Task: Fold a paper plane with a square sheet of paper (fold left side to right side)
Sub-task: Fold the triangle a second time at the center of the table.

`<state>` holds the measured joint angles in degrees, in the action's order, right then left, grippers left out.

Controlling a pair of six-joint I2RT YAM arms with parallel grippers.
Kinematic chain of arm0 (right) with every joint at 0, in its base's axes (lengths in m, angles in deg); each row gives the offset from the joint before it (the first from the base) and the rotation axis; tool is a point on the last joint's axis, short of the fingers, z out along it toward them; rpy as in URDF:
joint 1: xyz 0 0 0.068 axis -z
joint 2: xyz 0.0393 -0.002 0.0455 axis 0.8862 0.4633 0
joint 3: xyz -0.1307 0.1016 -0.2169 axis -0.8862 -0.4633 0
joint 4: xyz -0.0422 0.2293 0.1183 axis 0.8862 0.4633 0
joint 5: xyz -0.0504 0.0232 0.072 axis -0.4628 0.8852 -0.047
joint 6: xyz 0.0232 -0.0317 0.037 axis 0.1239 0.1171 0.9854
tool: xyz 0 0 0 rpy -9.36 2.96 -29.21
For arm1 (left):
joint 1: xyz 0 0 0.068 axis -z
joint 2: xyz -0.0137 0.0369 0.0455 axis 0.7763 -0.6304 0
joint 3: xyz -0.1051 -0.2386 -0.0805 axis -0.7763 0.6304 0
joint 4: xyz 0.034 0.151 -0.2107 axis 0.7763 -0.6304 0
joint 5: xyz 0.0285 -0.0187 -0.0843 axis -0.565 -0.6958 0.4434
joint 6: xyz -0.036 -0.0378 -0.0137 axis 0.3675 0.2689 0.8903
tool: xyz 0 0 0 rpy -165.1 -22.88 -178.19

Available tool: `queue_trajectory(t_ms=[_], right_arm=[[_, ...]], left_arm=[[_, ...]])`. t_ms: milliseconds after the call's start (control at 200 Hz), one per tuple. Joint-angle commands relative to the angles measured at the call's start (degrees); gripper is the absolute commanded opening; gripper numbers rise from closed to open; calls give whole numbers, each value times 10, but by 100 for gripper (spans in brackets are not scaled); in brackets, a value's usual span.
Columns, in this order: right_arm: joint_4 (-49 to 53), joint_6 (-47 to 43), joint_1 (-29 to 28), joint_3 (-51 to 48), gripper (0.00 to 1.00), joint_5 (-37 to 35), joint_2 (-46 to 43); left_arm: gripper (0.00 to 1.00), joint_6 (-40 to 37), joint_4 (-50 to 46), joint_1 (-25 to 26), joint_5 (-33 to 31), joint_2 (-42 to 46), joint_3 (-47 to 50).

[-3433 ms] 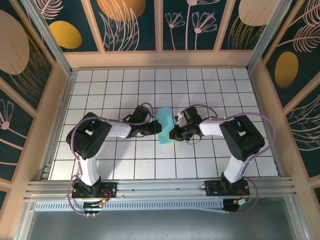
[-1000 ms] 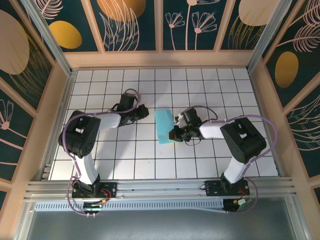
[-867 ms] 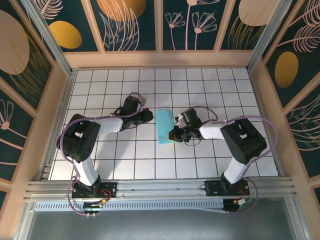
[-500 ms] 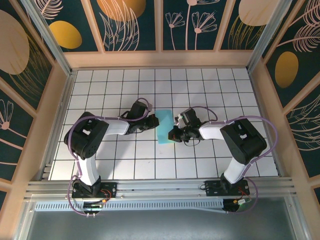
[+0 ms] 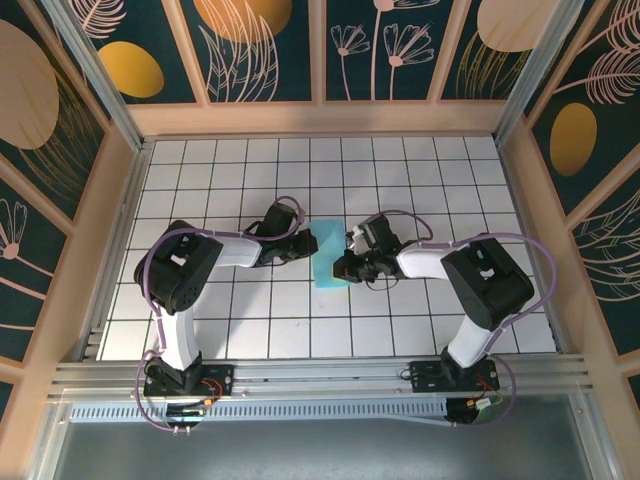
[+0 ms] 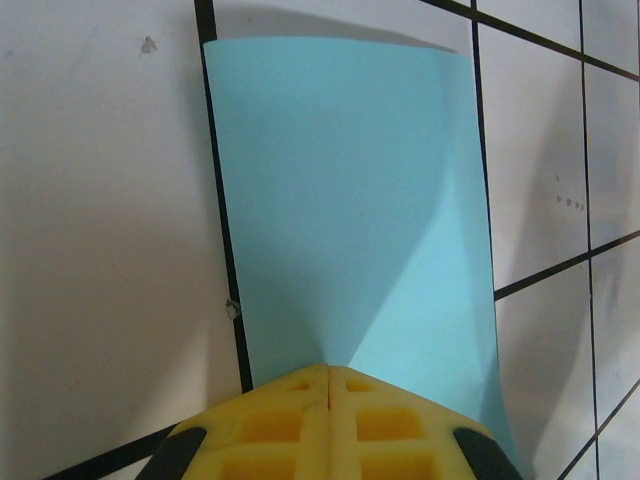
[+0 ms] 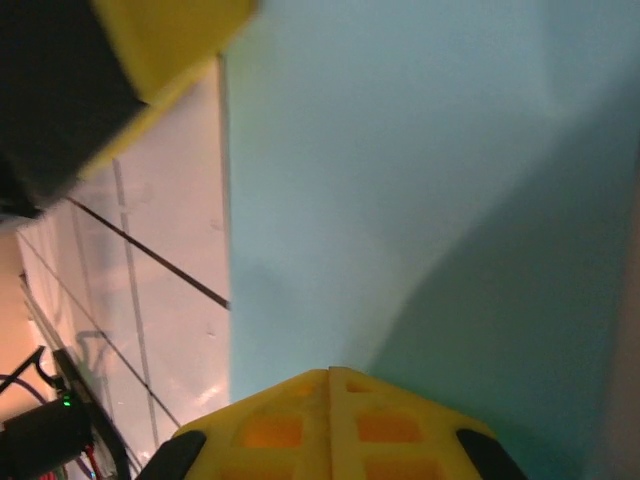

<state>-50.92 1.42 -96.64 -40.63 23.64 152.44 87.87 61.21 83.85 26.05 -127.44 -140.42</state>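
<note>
The square sheet of paper (image 5: 326, 256) lies on the white grid table, folded into a narrow cyan strip about one tile wide. My left gripper (image 5: 310, 241) is shut, its yellow tips resting on the strip's left long edge. In the left wrist view the closed tips (image 6: 328, 368) sit on the paper (image 6: 350, 200), which stretches away flat. My right gripper (image 5: 341, 268) is shut too, tips down on the strip's lower right part. The right wrist view shows its closed tips (image 7: 330, 370) on the paper (image 7: 400, 150), with the left gripper's finger (image 7: 150, 40) beyond the far edge.
The white grid table (image 5: 230, 180) is boxed in by wooden walls (image 5: 320, 118) at the back and on both sides. Both arms reach inward from the near rail (image 5: 320, 378) and meet at the paper in the middle.
My left gripper swung in from the left, off the paper, until its closed tips came onto the strip's left edge. The right gripper stayed on the paper, shifting only slightly.
</note>
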Motion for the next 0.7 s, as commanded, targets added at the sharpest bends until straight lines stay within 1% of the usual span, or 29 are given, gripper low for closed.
queue_trajectory(t_ms=[0, 75, 110, 125, 155, 265, 365, 490, 581, 696], right_arm=[[22, -9, 4, 35, 13, 16, -40], [40, -22, 25, 39, 20, 11, -56], [45, -28, 26, 36, 23, 12, -64], [47, -31, 43, 34, 25, 12, -67], [51, -37, 55, 31, 28, 16, -72], [75, -65, 92, 24, 35, 39, -75], [98, -81, 108, 19, 40, 56, -71], [101, -77, 111, 5, 43, 68, -62], [91, -66, 108, -3, 41, 79, -51], [95, -59, 100, -3, 39, 70, -36]], left_arm=[[4, -20, -32, 1, -13, -17, 1], [4, -23, -30, 2, -14, -15, 6], [4, -24, -29, 1, -14, -14, 10], [4, -25, -28, 1, -14, -14, 10], [4, -25, -27, 2, -14, -13, 12], [3, -26, -26, 2, -14, -11, 16], [3, -25, -23, 2, -14, -11, 18], [3, -25, -22, 2, -16, -10, 18], [3, -26, -24, 2, -16, -10, 16], [3, -27, -26, 3, -16, -10, 16]])
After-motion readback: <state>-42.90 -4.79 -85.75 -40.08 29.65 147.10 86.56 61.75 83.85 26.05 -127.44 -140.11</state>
